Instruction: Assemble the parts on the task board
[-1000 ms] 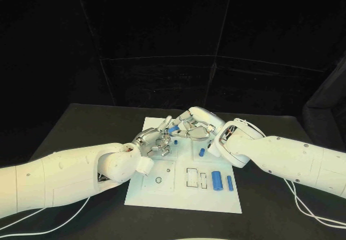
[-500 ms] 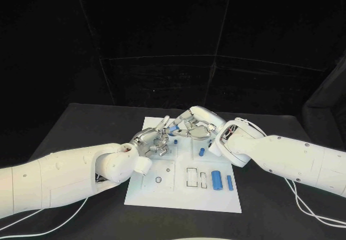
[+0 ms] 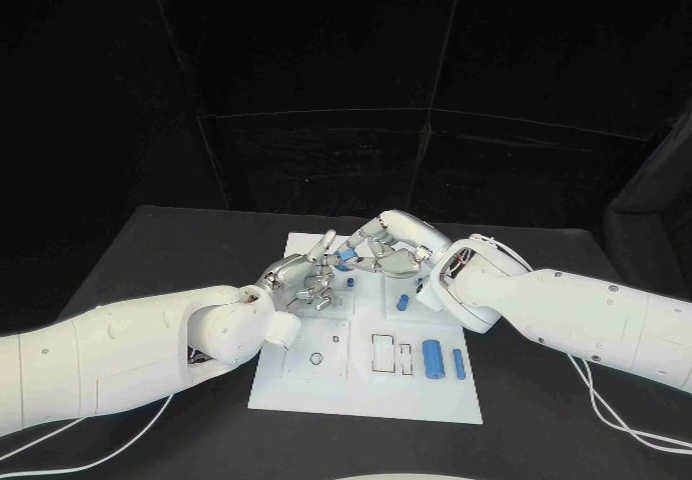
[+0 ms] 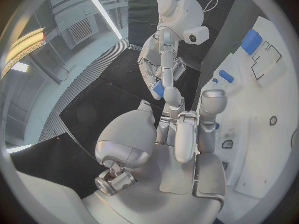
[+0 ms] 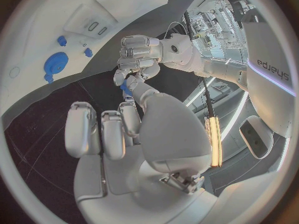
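Observation:
The white task board [image 3: 325,385] lies in the middle of the table. Above its far half my two hands meet fingertip to fingertip. My right hand [image 3: 387,250] pinches a small blue part [image 3: 348,258] at its fingertips. My left hand [image 3: 300,280] has its fingers curled, and their tips touch the same blue part [image 5: 126,88] from the other side. From the left wrist, that part [image 4: 158,88] sits between the right hand [image 4: 163,64] and one of my left fingers [image 4: 172,97]. Whether anything else sits inside the left hand's curled fingers is hidden.
On the board's near right lie a thick blue cylinder [image 3: 431,358] and a thin blue pin [image 3: 459,363]. A small blue piece [image 3: 405,300] stands under the right wrist. A round blue gear [image 5: 55,63] sits on the board, with empty slots [image 3: 387,355] near the front.
My left hand has hardly moved. The blue part stays at the meeting fingertips. The right arm has hardly moved.

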Motion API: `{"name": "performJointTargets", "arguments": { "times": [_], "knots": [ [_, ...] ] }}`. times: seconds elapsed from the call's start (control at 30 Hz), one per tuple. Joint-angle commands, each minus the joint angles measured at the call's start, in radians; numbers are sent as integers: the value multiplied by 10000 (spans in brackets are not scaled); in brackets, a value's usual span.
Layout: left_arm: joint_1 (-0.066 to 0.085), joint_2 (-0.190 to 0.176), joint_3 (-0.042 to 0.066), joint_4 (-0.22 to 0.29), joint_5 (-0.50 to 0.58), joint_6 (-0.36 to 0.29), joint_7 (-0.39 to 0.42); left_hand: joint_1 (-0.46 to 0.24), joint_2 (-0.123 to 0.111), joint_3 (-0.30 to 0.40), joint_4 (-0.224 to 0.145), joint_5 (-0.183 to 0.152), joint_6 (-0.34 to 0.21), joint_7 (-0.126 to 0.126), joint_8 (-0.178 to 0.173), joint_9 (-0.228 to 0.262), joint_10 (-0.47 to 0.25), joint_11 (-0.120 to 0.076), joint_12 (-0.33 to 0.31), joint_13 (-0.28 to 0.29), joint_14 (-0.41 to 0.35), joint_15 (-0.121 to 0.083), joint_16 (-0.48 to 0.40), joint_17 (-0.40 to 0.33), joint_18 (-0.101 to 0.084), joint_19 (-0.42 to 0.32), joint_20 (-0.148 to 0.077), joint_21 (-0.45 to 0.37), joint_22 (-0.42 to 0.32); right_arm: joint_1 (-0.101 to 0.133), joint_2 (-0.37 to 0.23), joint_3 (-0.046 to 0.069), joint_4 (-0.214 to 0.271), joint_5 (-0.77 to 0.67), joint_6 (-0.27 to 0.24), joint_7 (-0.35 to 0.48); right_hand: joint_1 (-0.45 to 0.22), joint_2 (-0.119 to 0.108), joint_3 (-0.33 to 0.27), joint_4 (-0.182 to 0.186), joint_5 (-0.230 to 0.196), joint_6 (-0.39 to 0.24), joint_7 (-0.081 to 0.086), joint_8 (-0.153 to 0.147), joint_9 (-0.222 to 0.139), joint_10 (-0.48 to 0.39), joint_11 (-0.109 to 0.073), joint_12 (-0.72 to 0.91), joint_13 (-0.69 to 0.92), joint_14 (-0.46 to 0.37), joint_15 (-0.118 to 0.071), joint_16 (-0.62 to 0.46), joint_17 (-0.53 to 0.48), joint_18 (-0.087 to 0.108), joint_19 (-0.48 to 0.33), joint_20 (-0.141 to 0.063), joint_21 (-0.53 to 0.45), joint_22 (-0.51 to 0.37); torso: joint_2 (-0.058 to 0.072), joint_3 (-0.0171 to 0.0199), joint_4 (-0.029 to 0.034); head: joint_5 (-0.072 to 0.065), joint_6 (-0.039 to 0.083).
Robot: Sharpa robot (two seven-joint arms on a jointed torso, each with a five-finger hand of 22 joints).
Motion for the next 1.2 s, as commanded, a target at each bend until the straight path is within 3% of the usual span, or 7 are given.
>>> {"name": "performJointTargets", "arguments": {
  "times": [0.03,0.73,1.0,1.2],
  "knots": [
    [43,-34,35,2,3,50,365,130,18,-12,-57,-40,81,8,51,-3,70,19,41,13,805,-68,51,1682,-128,50,-31,53,18,-11,-69,-19,-54,-67,-81,-306,-43,47,-62,14,32,58,10,282,127,-26,54,3,66,743,34,35,1330,-151,2,34,22,2,-3,-9,0,-5,-10],
    [43,-100,35,9,-25,35,380,256,19,-5,-122,-41,56,12,30,-12,97,19,55,40,809,-71,57,1697,-135,56,-39,90,61,-11,-95,-19,-142,-18,136,-517,-133,102,-130,76,35,74,-7,308,130,-25,45,3,67,740,34,26,1316,-151,5,42,24,8,-4,-9,5,-16,-41],
    [50,-228,35,-258,-398,-115,148,343,-42,-43,-179,-42,3,31,-6,-28,38,33,-41,-82,787,-65,18,1600,-118,-4,-40,52,-30,-14,-184,-17,66,403,-121,-233,-150,135,-142,93,41,86,-19,321,132,-16,38,17,79,744,31,37,1334,-157,26,42,39,42,2,26,-13,32,-57],
    [69,-437,35,-541,-835,-297,-81,453,-95,-69,-258,-41,-46,52,-39,-41,-56,52,-167,-232,762,-51,-25,1496,-95,-89,-32,-12,-161,-15,-310,-15,199,538,-223,-209,-150,145,-143,95,44,89,-23,324,133,-16,35,16,78,744,30,36,1333,-158,28,42,40,45,9,17,-14,39,-89]
  ]
}}
